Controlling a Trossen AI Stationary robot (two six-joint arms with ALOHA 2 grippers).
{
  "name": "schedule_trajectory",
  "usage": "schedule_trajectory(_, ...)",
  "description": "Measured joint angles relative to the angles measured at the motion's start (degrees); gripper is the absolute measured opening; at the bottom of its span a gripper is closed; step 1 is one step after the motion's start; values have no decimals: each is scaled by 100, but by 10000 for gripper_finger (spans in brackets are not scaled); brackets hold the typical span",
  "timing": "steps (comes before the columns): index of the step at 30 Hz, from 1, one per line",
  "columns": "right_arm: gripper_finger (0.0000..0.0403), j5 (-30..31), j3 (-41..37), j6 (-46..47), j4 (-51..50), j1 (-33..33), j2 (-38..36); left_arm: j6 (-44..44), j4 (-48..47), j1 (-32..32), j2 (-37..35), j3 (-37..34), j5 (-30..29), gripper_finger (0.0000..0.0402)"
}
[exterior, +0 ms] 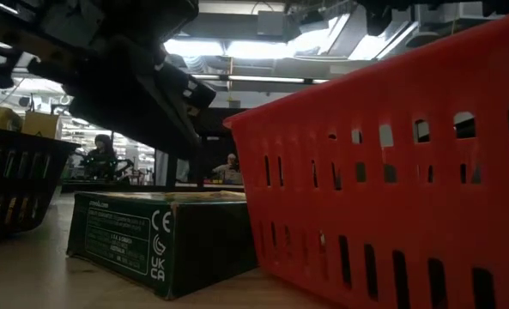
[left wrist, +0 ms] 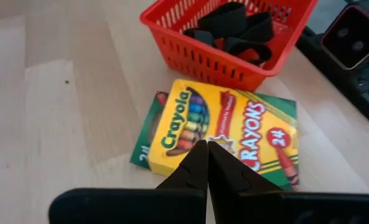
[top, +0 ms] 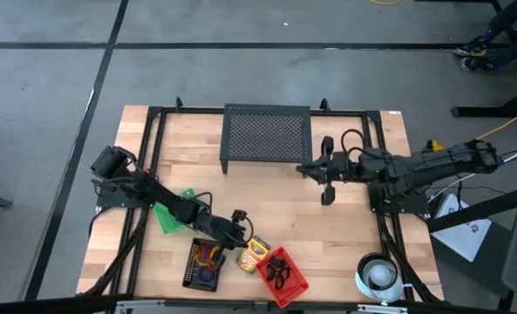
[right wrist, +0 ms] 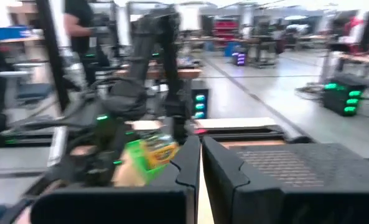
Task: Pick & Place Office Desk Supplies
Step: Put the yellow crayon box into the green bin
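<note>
We are hovering the left gripper (left wrist: 206, 163) with its fingers clenched together and nothing between them, just over the yellow crayon box (left wrist: 224, 134), which is lying flat near the front edge of the table (top: 345, 228), between the black mesh bin (top: 203, 263) and the red basket (top: 282, 276). A second, green box (top: 167, 215) is lying under the yellow one. The black straps (left wrist: 235, 30) are already lying in the red basket, and coloured rings (top: 207, 255) are showing in the black bin.

We are judging the main risk to be the closed fingertips: if we are descending like this, we are pressing on the lid rather than gripping it, and the box could skid toward the basket wall just beside it. Even once opened, the fingers are facing a wide flat face, so a grasp across it may slip; an edge seems safer. The basket's closeness is also leaving little room on that side.

The right gripper (right wrist: 200, 167) is moving clenched and empty near the back edge, beside the large mesh stand (top: 267, 136).
</note>
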Motion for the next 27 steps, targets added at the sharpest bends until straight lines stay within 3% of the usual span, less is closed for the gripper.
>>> schedule_trajectory(10, 20, -628, 1, 328, 47, 662, -28, 229, 45, 139, 0, -2, -2, 1)
schedule_trajectory(12, 20, -546, 0, 45, -30, 718, 14, 237, 199, 174, 0, -2, 23, 1)
schedule_trajectory(17, 20, -105, 2, 463, -344, 840, 48, 282, 636, 333, 28, -1, 394, 1)
schedule_trajectory(27, 20, -1545, 2, 463, -557, 965, 49, -102, 751, 321, 571, -4, 634, 1)
